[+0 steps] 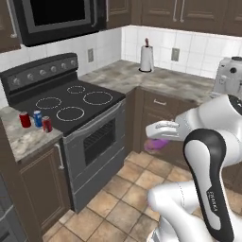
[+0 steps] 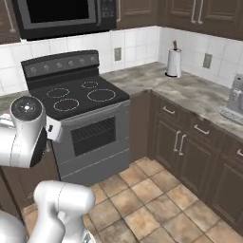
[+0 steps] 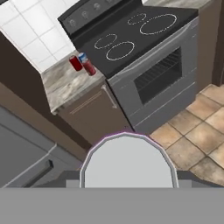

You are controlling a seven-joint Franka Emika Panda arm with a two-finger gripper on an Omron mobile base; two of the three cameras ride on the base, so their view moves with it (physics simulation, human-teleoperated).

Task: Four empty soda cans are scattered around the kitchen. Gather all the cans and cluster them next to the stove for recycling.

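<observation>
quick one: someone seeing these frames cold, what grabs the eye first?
Probably the black stove with its white burner rings, mid-kitchen. Next, three soda cans clustered on the counter at its left edge. Then the gripper out over the tiled floor, holding a pink-purple object whose pale top looms in the hand view.

Home kitchen, black stove (image 1: 71, 106), microwave (image 1: 56, 16) above, marbled counter (image 1: 160, 80), probably wooden cabinets (image 2: 190, 142)

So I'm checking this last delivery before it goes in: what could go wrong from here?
Three cans already stand packed on the narrow counter strip left of the stove; setting the pink-purple object down there might topple them. The gripper carries it in mid-air above the tile floor, so a slip would drop it. In the hand view the object's top blocks the near sight.
</observation>
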